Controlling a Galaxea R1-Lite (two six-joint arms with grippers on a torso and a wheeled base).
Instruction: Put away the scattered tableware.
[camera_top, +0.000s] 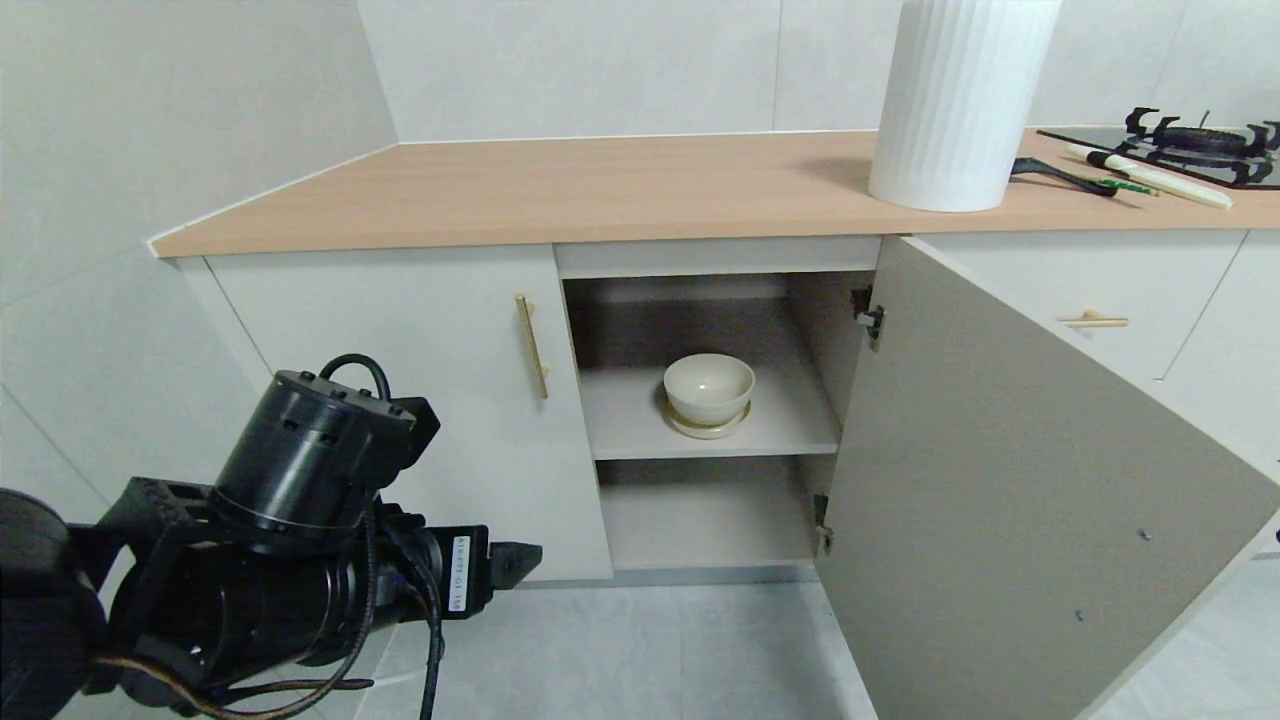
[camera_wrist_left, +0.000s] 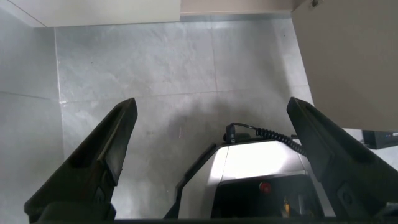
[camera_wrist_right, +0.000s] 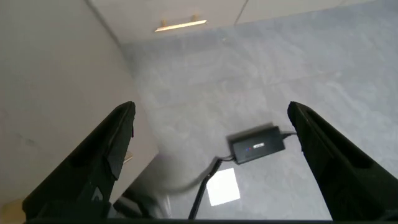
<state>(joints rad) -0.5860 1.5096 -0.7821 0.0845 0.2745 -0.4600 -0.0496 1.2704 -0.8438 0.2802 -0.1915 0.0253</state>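
Note:
A beige bowl (camera_top: 708, 383) sits on a small plate (camera_top: 706, 428) on the upper shelf (camera_top: 640, 425) of the open cabinet. On the counter's right end lie a black-handled utensil (camera_top: 1062, 176), a white-handled utensil (camera_top: 1160, 177) and a thin green one (camera_top: 1130, 185). My left gripper (camera_top: 515, 562) hangs low at the left, in front of the shut cabinet door and well short of the shelf. In the left wrist view the left gripper (camera_wrist_left: 214, 155) is open over the floor, holding nothing. My right gripper (camera_wrist_right: 214, 155) is open too, over the floor beside the open door.
The cabinet door (camera_top: 1010, 480) stands swung wide to the right. A tall white ribbed cylinder (camera_top: 958, 100) stands on the wooden counter (camera_top: 560, 185), with a gas hob (camera_top: 1200, 140) at the far right. A black power brick (camera_wrist_right: 256, 144) with cable lies on the floor.

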